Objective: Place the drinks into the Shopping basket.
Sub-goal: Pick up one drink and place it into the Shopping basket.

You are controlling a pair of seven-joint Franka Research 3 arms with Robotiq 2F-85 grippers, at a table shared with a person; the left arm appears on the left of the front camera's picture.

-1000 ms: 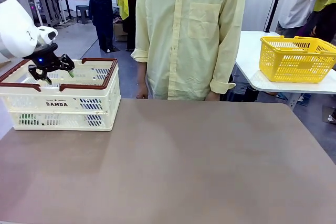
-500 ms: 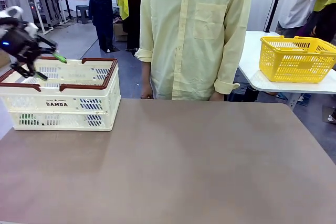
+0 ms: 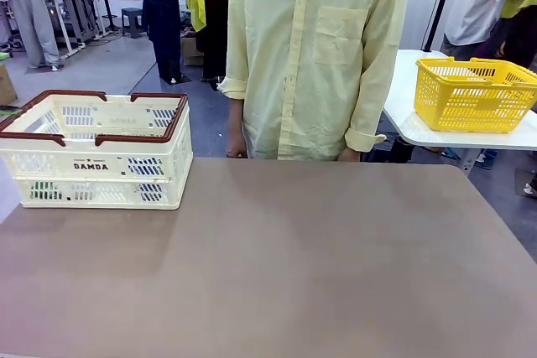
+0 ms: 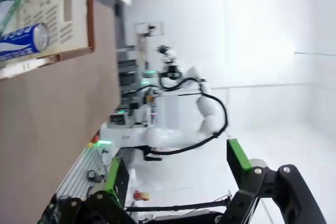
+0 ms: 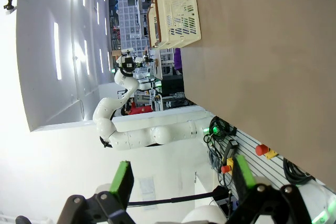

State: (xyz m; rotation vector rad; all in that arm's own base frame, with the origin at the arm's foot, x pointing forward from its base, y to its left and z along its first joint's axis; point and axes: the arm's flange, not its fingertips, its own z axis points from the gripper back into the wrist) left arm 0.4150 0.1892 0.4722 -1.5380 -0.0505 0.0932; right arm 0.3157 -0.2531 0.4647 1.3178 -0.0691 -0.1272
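Left wrist view: left pincer (image 4: 176, 182) empty, jaws apart, like right pincer (image 5: 181, 182); cans (image 4: 23, 40) lie in basket (image 4: 79, 14); careless retreat could clip its rim.

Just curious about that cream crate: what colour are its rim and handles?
Dark brown, on the cream-white slotted plastic crate; the front view shows it best.

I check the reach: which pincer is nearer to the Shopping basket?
Left. The left pincer hangs open near the Shopping basket, whose rim is close in its view; the right pincer, open, sees it far across the table.
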